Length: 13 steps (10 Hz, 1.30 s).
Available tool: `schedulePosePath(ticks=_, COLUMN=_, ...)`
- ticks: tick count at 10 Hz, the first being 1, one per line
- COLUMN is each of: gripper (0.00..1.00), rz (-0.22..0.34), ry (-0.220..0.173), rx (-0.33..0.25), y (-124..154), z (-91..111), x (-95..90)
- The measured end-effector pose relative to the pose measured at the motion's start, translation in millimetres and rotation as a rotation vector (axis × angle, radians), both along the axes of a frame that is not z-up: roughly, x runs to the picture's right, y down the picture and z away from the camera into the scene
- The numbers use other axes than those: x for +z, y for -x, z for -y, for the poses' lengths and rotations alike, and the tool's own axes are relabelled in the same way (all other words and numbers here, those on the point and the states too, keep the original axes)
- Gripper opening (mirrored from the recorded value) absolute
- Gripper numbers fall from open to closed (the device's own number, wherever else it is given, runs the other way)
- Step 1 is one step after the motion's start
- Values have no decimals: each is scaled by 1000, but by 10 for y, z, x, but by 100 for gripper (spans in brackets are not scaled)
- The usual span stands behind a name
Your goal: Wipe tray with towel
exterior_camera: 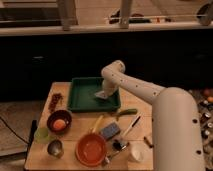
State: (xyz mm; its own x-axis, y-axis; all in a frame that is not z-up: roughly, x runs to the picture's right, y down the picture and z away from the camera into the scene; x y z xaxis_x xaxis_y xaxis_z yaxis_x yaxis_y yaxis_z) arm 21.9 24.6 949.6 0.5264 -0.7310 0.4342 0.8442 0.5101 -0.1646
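A green tray [80, 99] sits at the back middle of the wooden table. A pale grey towel [101, 94] lies inside it near its right wall. My white arm reaches from the lower right over the table, and my gripper [106, 92] points down into the tray right on the towel, pressing on it at the tray's right side.
In front of the tray stand a dark red bowl [59, 121] holding something orange, an orange bowl [91, 149], a blue sponge [109, 131], a metal cup [55, 147], a white cup [135, 155], a green vegetable [127, 112] and utensils. A dark counter runs behind the table.
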Motion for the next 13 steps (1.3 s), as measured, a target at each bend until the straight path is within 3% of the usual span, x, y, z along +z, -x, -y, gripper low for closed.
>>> schedulePosePath(ticks=4, gripper=0, rz=67, ry=13, rx=-117, y=399, z=-19, x=11)
schedulePosePath(ticks=7, gripper=0, rz=124, ry=55, rx=-193, y=490, z=-279, x=-52)
schedulePosePath(ticks=10, gripper=0, rz=140, ry=107, rx=-248, y=363, z=-538, x=-185)
schedulePosePath(ticks=13, gripper=0, rz=106, ry=116, rx=-237, y=89, z=-556, x=-224)
